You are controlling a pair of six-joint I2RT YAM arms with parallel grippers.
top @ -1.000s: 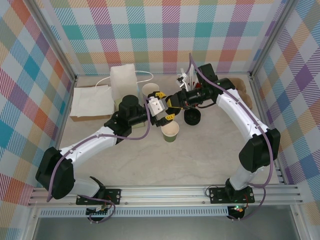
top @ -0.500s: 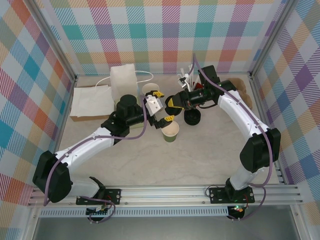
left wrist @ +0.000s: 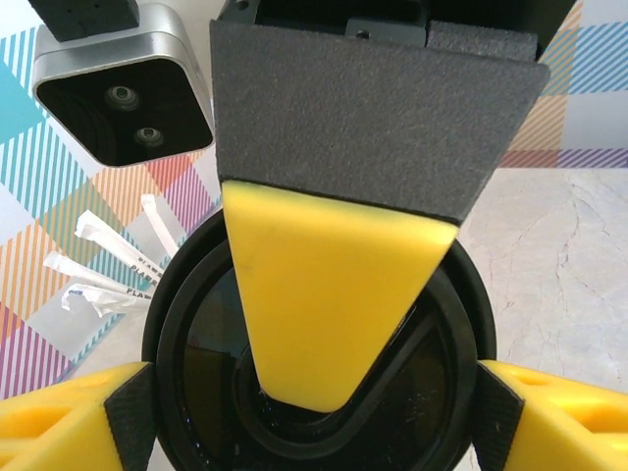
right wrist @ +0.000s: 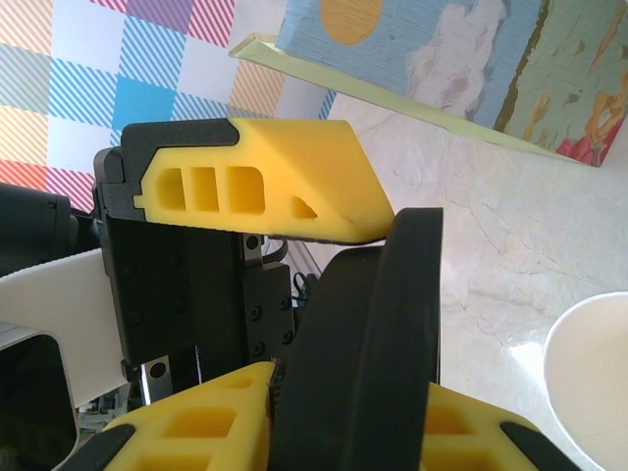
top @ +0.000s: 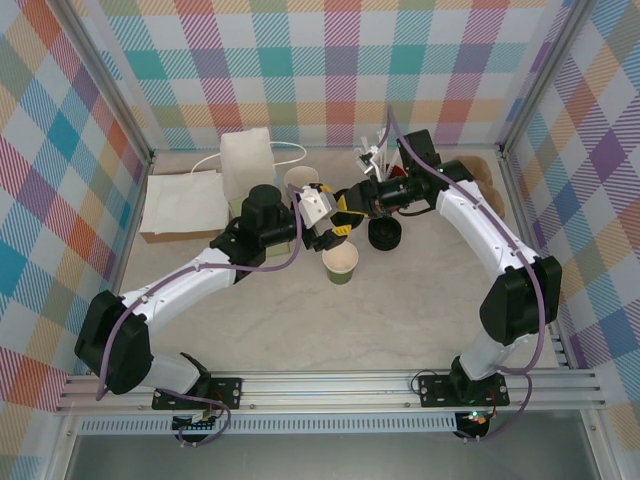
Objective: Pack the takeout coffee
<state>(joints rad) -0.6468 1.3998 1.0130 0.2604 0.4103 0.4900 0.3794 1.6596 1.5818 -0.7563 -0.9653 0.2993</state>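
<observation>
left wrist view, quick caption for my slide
The left gripper straddles a black lid pinched face-on by the right gripper, paper-wrapped sticks behind.

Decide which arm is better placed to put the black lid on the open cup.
Right, probably: the right gripper pinches the lid just beside the cup; the left gripper flanks it, grip unclear.
</observation>
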